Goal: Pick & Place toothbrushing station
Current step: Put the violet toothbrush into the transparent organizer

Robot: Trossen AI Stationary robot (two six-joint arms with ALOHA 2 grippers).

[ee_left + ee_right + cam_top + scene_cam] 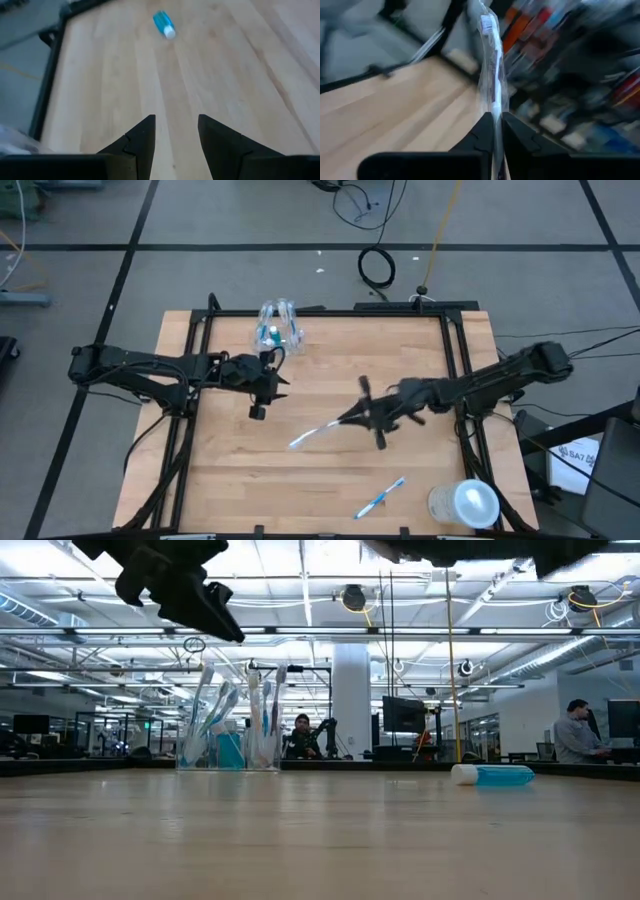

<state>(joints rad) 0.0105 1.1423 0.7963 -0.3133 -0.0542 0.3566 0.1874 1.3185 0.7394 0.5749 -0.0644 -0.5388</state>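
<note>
A small clear cup [276, 328] holding several toothbrushes stands upright on its base near the table's far edge, also seen in the low view [232, 735]. My right gripper [347, 420] hangs over the table's middle, shut on a clear-wrapped toothbrush [308, 437]. My left gripper [268, 388] is open in the air just near of the cup, with nothing between its fingers [175, 132]. A teal toothpaste tube [164, 24] with a white cap lies on its side on the wood. A blue-and-white toothbrush [381, 498] lies flat near the front edge. My right gripper pinches one end of the wrapped toothbrush [496, 111] between its two fingertips. The fingers reach about level toward the table's left and near side, and the brush runs on past them in about the same line. It is lifted clear of the table, its free end [294, 444] slanting toward the near left.
A whitish translucent cylinder [465, 505] stands at the near right corner. A black frame [195, 340] runs along the table's left, far and right sides. Bare wood lies at the near left. People and desks show in the room beyond the table.
</note>
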